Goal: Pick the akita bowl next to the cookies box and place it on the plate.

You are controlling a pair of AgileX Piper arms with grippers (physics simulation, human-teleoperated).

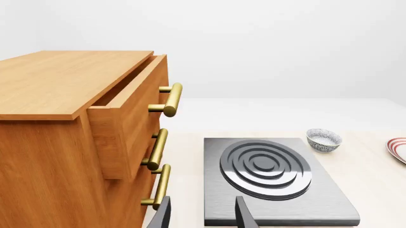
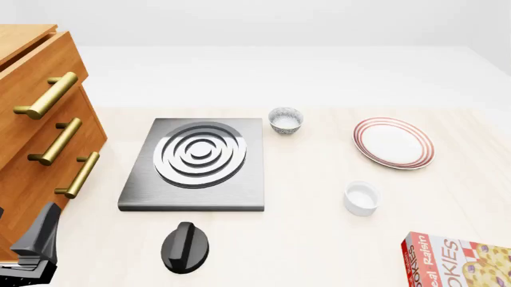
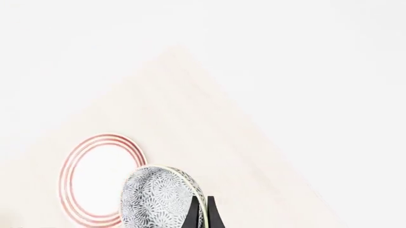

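Grey-and-white akita bowl (image 3: 159,198) pinched by its rim in my right jaws (image 3: 201,213), tilted on edge above pale desk (image 3: 209,133), red-ringed plate (image 3: 95,178) just beyond, bare desk around it, my left jaws (image 1: 201,213) parted, holding nothing, left of the stove.

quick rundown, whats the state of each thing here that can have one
top drawer: pulled partly open
lower drawers: shut
stove knob: lying loose on the table, off the hob
plate: flat on the table, bare
akita bowl: tipped on edge, rim pinched in the right gripper
second bowl: upright by the hob, apart from it
white cup: upright
left gripper: open, holding nothing
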